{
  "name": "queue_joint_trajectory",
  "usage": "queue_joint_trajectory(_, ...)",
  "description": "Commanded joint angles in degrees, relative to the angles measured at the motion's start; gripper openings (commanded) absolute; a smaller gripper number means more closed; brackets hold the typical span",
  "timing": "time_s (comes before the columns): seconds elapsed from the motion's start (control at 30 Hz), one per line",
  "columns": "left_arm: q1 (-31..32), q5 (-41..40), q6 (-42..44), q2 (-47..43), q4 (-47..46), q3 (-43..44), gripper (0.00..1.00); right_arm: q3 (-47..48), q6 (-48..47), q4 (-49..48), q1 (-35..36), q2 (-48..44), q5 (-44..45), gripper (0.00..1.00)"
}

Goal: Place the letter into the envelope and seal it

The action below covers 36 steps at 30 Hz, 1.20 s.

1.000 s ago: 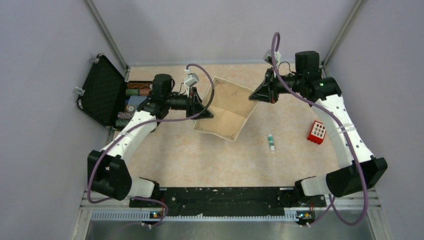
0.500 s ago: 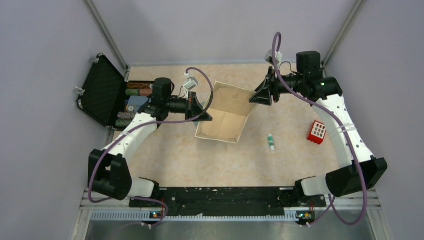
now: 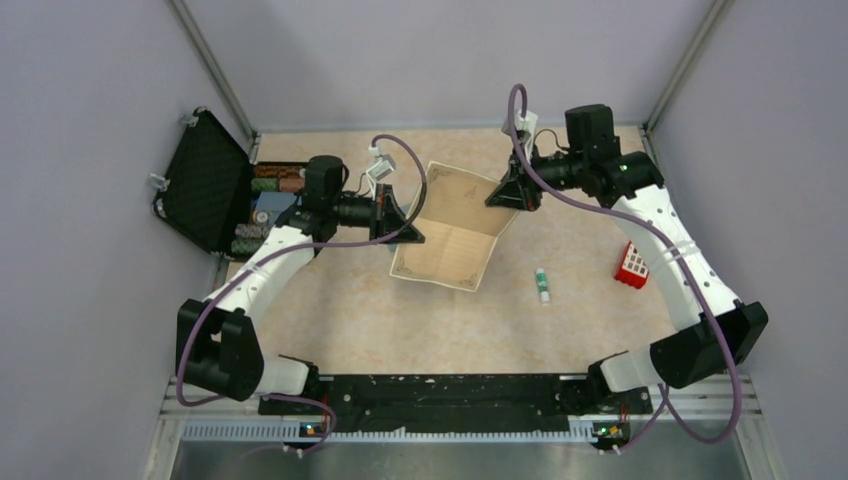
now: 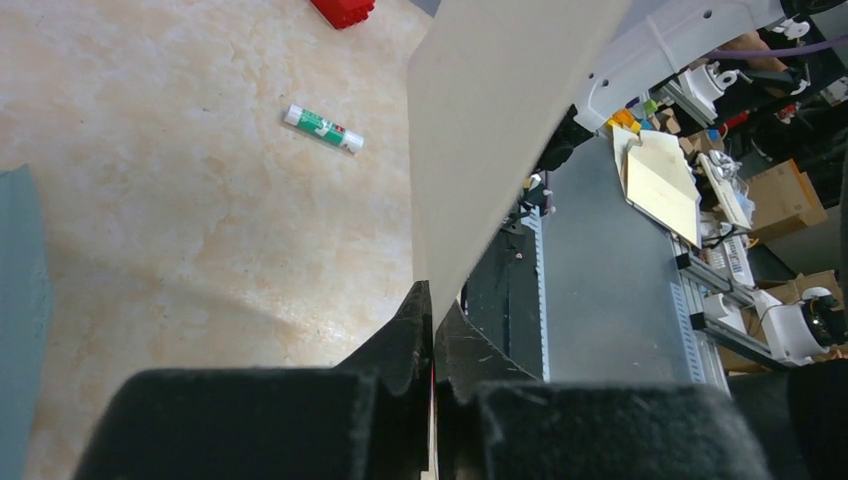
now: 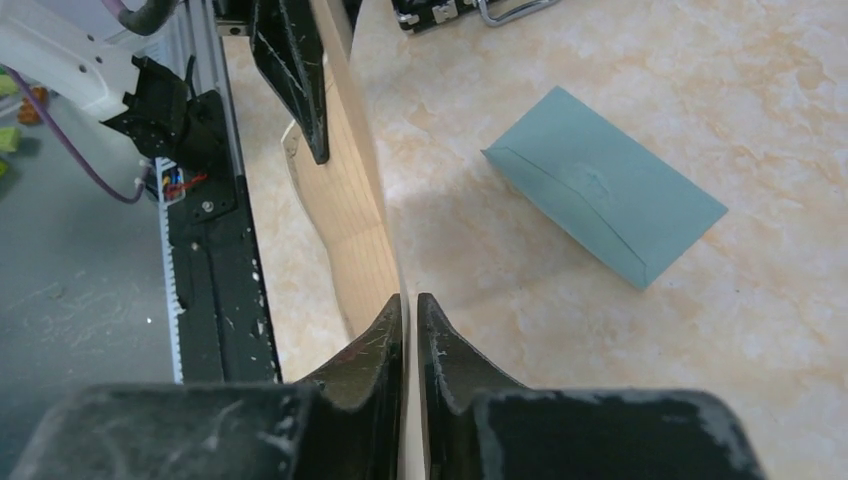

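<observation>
The letter (image 3: 455,225), a beige sheet, hangs off the table between both arms. My left gripper (image 3: 408,232) is shut on its lower left edge; in the left wrist view the jaws (image 4: 433,300) pinch the sheet (image 4: 490,120) tight. My right gripper (image 3: 497,197) is at the sheet's upper right edge. In the right wrist view its jaws (image 5: 409,300) stand a sliver apart with the letter's edge (image 5: 350,190) running between them. The teal envelope (image 5: 605,210) lies flat on the table beyond the letter. It shows as a teal strip (image 4: 20,300) in the left wrist view and is hidden in the top view.
A green-and-white glue stick (image 3: 542,285) lies right of the letter, and a red block (image 3: 633,263) sits further right. An open black case (image 3: 205,180) with small items stands at the far left. The arms' black base rail (image 3: 440,390) runs along the near edge.
My left gripper has shut on the letter and barely moved. My right gripper let go, slid left over the sheet's corner and is narrowing round it.
</observation>
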<state>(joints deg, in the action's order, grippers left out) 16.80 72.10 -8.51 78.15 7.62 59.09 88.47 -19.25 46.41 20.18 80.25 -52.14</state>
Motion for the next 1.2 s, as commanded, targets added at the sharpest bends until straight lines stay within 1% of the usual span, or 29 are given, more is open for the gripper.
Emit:
queue_joint_trajectory(0.0, -0.2, 1.3, -1.5, -0.6, -2.5, 1.3, 0.07, 4.3, 1.5, -2.7, 0.6, 0.7, 3.6, 0.00)
queue_joint_trajectory(0.07, -0.2, 0.4, -1.6, -0.8, -1.5, 1.4, 0.26, 4.3, 2.5, -3.3, 0.4, 0.7, 4.5, 0.00)
queue_joint_trajectory(0.1, -0.2, 0.1, -1.1, -1.0, -0.6, 1.4, 0.33, 4.3, 2.8, -3.6, 0.2, 0.7, 4.6, 0.00)
queue_joint_trajectory(0.13, -0.2, 0.1, -0.6, -1.1, 0.0, 1.4, 0.36, 4.4, 3.3, -3.7, 0.0, 0.8, 4.7, 0.00)
queue_joint_trajectory(0.17, -0.3, 0.2, -0.1, -1.1, 0.5, 1.3, 0.36, 4.4, 4.0, -4.0, -0.4, 0.9, 4.6, 0.00)
queue_joint_trajectory(0.2, -0.3, 0.4, 0.1, -1.3, 0.7, 1.2, 0.36, 4.5, 4.4, -4.3, -0.7, 1.0, 4.5, 0.00)
queue_joint_trajectory(0.3, -0.3, 0.3, 0.2, -1.5, -0.1, 0.1, 0.31, 5.1, 4.7, -4.5, -1.5, 1.7, 4.4, 0.00)
queue_joint_trajectory(0.4, -0.3, 0.4, -2.5, -1.2, -4.1, -1.2, 0.16, 6.0, 4.5, -4.1, -1.6, 2.5, 4.1, 0.00)
queue_joint_trajectory(0.53, -0.8, -1.2, -2.7, -1.4, -5.3, -1.2, 0.01, 5.8, 4.2, -3.7, -1.6, 2.5, 3.6, 0.00)
queue_joint_trajectory(0.57, -1.0, -1.7, -2.7, -1.4, -5.3, -1.2, 0.00, 5.6, 3.8, -3.4, -1.6, 2.2, 3.5, 0.01)
queue_joint_trajectory(0.63, -1.6, -2.1, -2.7, -1.6, -5.4, -1.2, 0.00, 5.2, 1.5, -1.8, -1.6, 1.4, 1.6, 0.18)
queue_joint_trajectory(0.67, -1.8, -2.1, -2.7, -1.6, -5.4, -1.2, 0.00, 5.0, -0.4, -0.6, -1.5, 0.8, 0.6, 0.25)
queue_joint_trajectory(0.7, -2.0, -1.9, -2.7, -1.6, -5.4, -1.2, 0.00, 4.9, -2.3, 0.9, -1.0, 0.2, 0.1, 0.29)
queue_joint_trajectory(0.8, -2.7, -1.7, -5.0, -1.3, -6.9, -1.1, 0.00, 2.1, -6.4, 3.3, 2.0, -3.4, 2.7, 0.38)
queue_joint_trajectory(0.93, -3.0, 0.1, -11.4, -1.1, -14.4, -2.0, 0.00, -6.9, -7.9, 1.4, 6.5, -10.4, 6.5, 0.51)
queue_joint_trajectory(0.97, -3.0, 0.4, -12.1, -1.1, -15.1, -2.0, 0.00, -8.2, -8.0, 0.9, 7.4, -11.3, 7.4, 0.53)
queue_joint_trajectory(1.03, -2.9, 0.9, -10.6, -1.1, -14.3, -1.8, 0.00, -8.8, -8.2, 0.9, 7.7, -11.9, 8.4, 0.55)
queue_joint_trajectory(1.13, -3.0, 1.0, -2.8, -1.2, -5.9, -0.1, 0.00, -5.0, -8.6, 3.5, 7.7, -10.0, 10.0, 0.56)
queue_joint_trajectory(1.17, -3.0, 1.4, -1.6, -1.1, -4.6, 0.2, 0.00, -3.3, -8.5, 4.3, 7.7, -9.2, 10.3, 0.56)
